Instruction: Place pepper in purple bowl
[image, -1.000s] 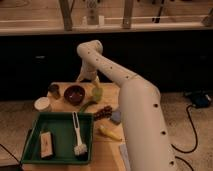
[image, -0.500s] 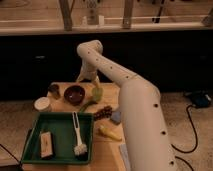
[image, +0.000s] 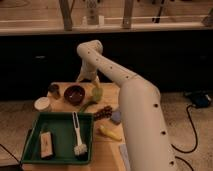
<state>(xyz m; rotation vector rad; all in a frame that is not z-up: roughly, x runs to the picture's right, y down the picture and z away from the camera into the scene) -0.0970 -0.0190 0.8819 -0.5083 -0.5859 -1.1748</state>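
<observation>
The purple bowl (image: 74, 94) stands on the wooden table (image: 107, 145), left of the middle, and I see nothing in it. A long green pepper (image: 86, 106) lies on the table just to the right front of the bowl. A rounder green object (image: 97, 93) sits to the right of the bowl. My gripper (image: 88, 78) hangs down from the white arm (image: 125, 85) at the table's far edge, behind the bowl and the green object, above them. I see nothing held in it.
A small dark can (image: 54, 90) and a round white container (image: 42, 103) stand left of the bowl. A green tray (image: 35, 135) at the front left holds a brush (image: 78, 137) and a brown block (image: 46, 145). A brown object (image: 104, 112), a blue-grey object (image: 116, 117) and a yellow object (image: 110, 133) lie beside my arm.
</observation>
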